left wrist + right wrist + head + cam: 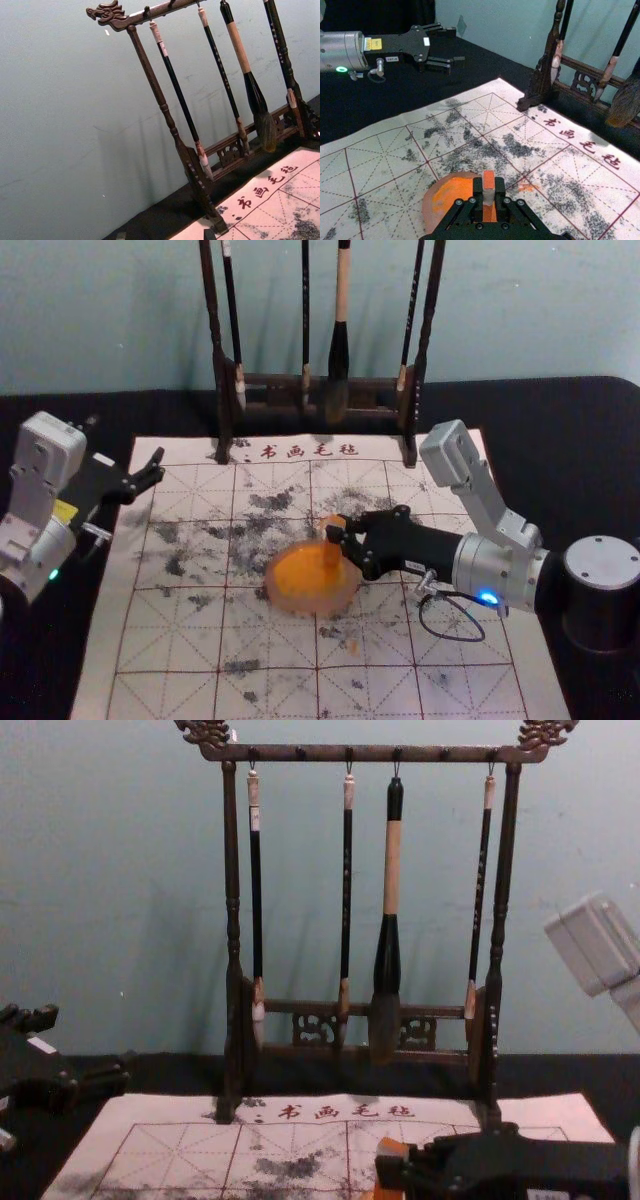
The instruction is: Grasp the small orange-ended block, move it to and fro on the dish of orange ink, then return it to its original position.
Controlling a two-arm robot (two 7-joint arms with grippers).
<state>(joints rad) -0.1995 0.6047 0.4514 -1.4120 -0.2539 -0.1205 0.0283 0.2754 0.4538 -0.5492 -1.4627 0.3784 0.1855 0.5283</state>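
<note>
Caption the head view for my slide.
Right black pincer holding a small orange-ended block over a round dish of orange ink.

A: "Support?"
B: "Table (560,410), black; visible past the far edge and both sides of the mat (170,665)."
A: "Mat, described?"
B: "Pale, flat on the table. Red grid, dashed guide lines, red characters along far edge, dark blotches."

ngl the brush rack (300,754) has its top chopped off in the head view, lettering on the brushes (347,870) hanging from it is too tiny to read, and in front of it the right gripper (340,534) partly hides the block's (489,182) sides
</note>
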